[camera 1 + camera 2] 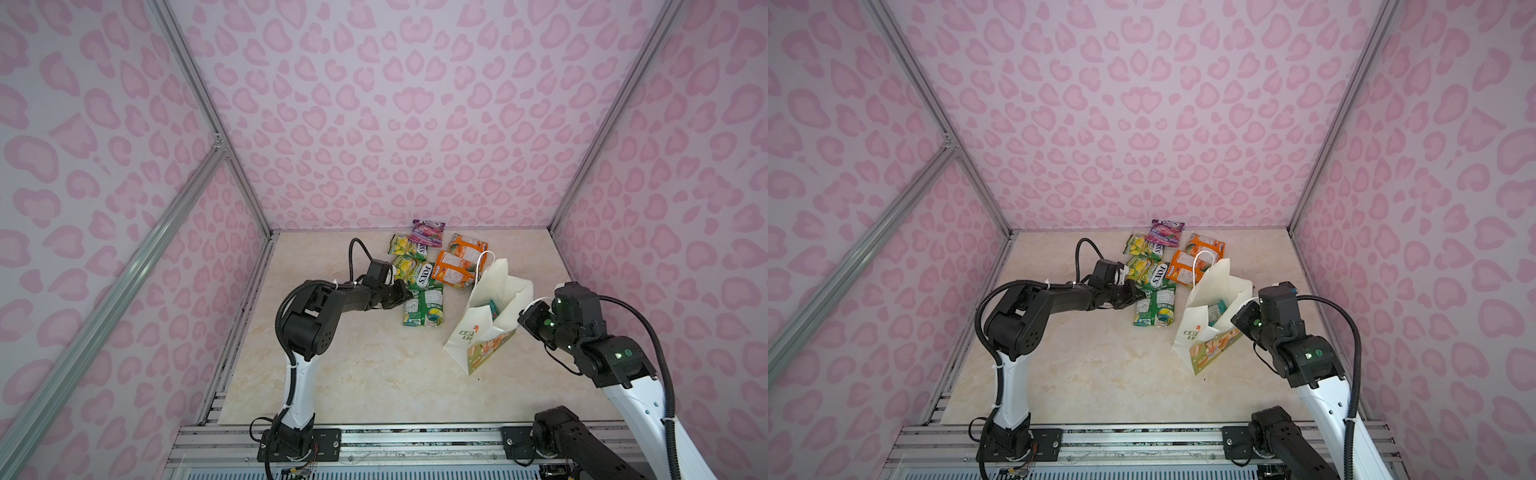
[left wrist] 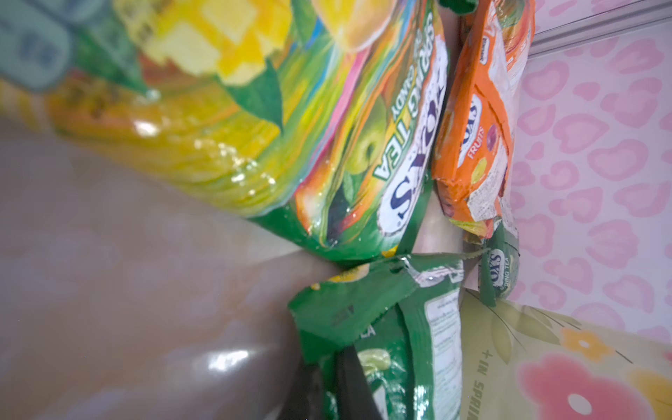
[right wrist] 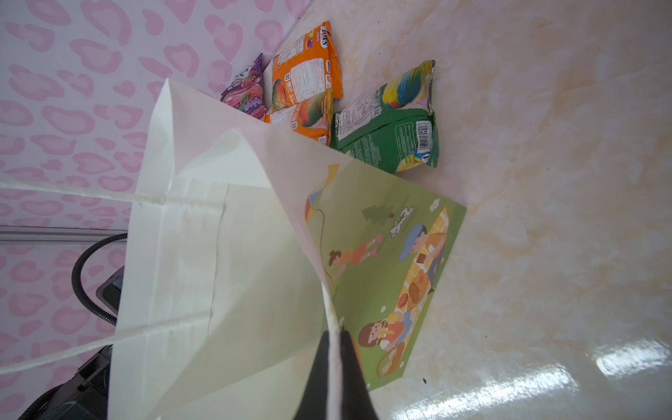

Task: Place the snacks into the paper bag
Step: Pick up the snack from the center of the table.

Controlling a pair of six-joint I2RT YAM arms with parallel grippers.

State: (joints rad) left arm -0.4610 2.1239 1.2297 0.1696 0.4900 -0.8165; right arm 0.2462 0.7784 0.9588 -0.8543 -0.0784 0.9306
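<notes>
The white paper bag stands tilted and open at the right in both top views, with a teal snack inside. My right gripper is shut on the bag's rim, and the paper shows between its fingers. On the floor lie a purple packet, two yellow-green packets, two orange packets and a dark green packet. My left gripper is shut on the dark green packet's edge.
Pink-patterned walls close in the marble floor on three sides. The snacks sit close together near the back wall. An aluminium rail with both arm bases runs along the front edge.
</notes>
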